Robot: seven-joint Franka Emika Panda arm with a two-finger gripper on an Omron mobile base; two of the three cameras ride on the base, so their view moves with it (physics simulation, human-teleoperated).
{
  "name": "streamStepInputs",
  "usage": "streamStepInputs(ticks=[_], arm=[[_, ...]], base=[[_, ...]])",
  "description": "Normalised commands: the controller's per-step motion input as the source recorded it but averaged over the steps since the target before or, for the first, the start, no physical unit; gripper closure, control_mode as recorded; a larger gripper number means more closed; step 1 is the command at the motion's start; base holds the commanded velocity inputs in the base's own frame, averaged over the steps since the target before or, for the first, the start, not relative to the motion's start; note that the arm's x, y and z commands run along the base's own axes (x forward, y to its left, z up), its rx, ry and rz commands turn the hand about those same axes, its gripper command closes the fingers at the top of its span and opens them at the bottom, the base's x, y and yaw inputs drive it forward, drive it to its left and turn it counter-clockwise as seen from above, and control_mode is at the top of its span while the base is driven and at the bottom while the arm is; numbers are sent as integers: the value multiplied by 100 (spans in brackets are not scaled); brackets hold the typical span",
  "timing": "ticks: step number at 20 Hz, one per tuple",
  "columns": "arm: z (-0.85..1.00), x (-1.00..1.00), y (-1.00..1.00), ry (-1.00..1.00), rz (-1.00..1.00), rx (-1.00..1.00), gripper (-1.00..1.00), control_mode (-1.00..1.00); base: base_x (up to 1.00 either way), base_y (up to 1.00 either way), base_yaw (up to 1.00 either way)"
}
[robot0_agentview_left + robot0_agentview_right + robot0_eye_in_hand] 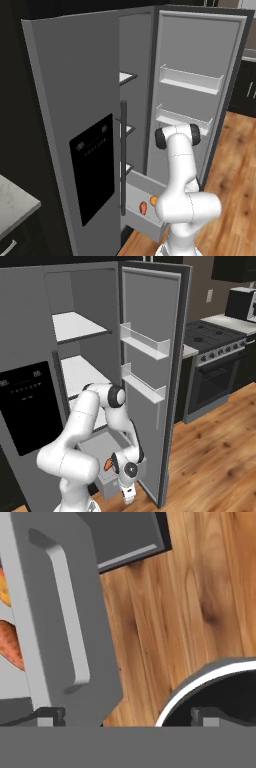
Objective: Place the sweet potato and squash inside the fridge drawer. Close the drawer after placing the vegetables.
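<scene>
Fridge drawer (145, 207) pulled out low in the open fridge, 2 orange vegetables (148, 205) inside, probably sweet potato and squash. End effector (128, 495) spread wide, empty, before the drawer front. Risk: off-centre push slipping sideways, leaving drawer ajar.

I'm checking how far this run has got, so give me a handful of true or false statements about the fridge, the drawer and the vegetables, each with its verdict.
1. The fridge drawer is pulled out. True.
2. Two orange vegetables, the sweet potato and squash, lie inside the drawer. True.
3. The end effector is clamped on a vegetable. False: its fingers are apart, both in front of the drawer's front, and the vegetables lie loose in the bin.
4. The right fridge door is shut. False: it stands wide open, its door shelves showing.
5. The floor is wood. True.
6. The door shelves hold bottles. False: they hold nothing.
</scene>
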Motion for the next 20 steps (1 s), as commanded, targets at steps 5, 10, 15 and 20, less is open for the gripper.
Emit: streamStepInputs(ticks=[5, 10, 15, 20], arm=[[-51, 44, -3, 0, 0, 0, -100, -100], [-56, 54, -6, 0, 2, 2, -100, -100], [-62, 56, -6, 0, 7, 6, -100, -100], [-50, 46, -3, 0, 6, 9, -100, -100]], base=[[0, 0, 0], [0, 0, 0], [0, 0, 0], [0, 0, 0]])
